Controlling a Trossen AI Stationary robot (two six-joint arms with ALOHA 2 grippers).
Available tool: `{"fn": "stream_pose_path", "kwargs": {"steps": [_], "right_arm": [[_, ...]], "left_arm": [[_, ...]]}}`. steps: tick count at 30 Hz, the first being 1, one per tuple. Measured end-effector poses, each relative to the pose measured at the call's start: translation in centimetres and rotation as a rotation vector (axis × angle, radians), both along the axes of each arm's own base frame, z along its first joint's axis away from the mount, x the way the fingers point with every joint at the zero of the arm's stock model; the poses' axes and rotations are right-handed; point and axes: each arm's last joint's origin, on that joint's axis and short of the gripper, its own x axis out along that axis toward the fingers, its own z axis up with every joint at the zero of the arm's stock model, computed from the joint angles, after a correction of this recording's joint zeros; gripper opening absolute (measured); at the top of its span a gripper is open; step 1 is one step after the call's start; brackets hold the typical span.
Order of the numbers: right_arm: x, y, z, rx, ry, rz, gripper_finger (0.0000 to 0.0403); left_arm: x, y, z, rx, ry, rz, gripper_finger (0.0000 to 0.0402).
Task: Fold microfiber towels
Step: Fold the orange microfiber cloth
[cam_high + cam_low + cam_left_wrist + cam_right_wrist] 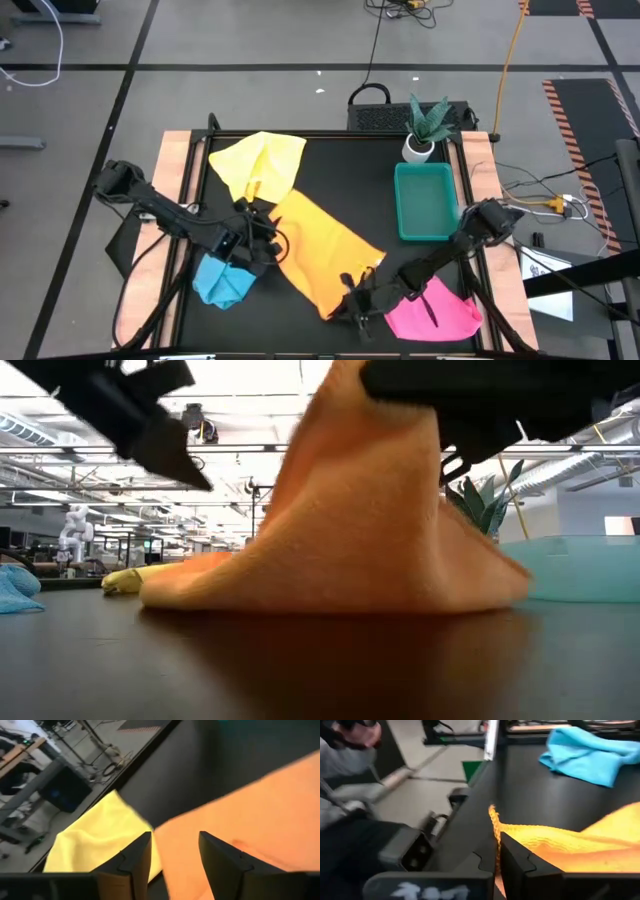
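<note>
Slippage is my worry: my right gripper (496,852) pinches the orange towel's (320,250) near corner, lifted mid-table, while my left gripper (175,852) hangs open over its left edge. One-sided tension could drag it crooked.

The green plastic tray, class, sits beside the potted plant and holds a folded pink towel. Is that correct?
Not quite. The green plastic tray does sit beside the potted plant, but the high view shows it holding nothing; the pink microfiber towel lies crumpled on the table.
</note>
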Motion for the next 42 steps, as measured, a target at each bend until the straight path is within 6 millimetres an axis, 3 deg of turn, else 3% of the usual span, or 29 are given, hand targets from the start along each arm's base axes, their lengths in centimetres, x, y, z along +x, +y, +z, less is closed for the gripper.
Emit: {"fn": "stream_pose_path", "kwargs": {"steps": [6,12,16,20,25,32,37,42], "right_arm": [[-0.2,0.2,1.2,0.053,-0.008,0.135,0.0065],[-1.5,-0.2,4.9,0.071,0.02,0.238,0.014],[-2.8,-1.5,6.9,-0.007,0.093,0.116,0.0164],[-4.0,-3.2,7.4,-0.102,0.199,-0.113,0.0162],[-4.7,-5.2,6.3,-0.209,0.344,-0.324,0.0147],[-4.3,-6.8,2.9,-0.264,0.545,-0.439,0.0119],[-4.9,-7.1,0.5,-0.289,0.705,-0.494,0.0077],[-5.5,-6.5,-1.2,-0.269,0.799,-0.548,0.0023]], "left_arm": [[1.9,-1.7,1.5,-0.078,-0.126,-0.138,0.0172],[4.0,-3.4,0.2,-0.191,-0.202,-0.324,0.0172],[5.2,-4.2,-1.8,-0.26,-0.194,-0.383,0.0172],[6.0,-4.8,-4.1,-0.329,-0.17,-0.403,0.0172],[6.1,-5.0,-6.5,-0.42,-0.114,-0.358,0.0172],[5.5,-4.2,-8.3,-0.501,0.02,-0.281,0.0172],[4.8,-3.0,-8.8,-0.444,0.112,-0.2,0.0172],[4.3,-1.9,-7.9,-0.286,0.16,-0.175,0.0172]]}}
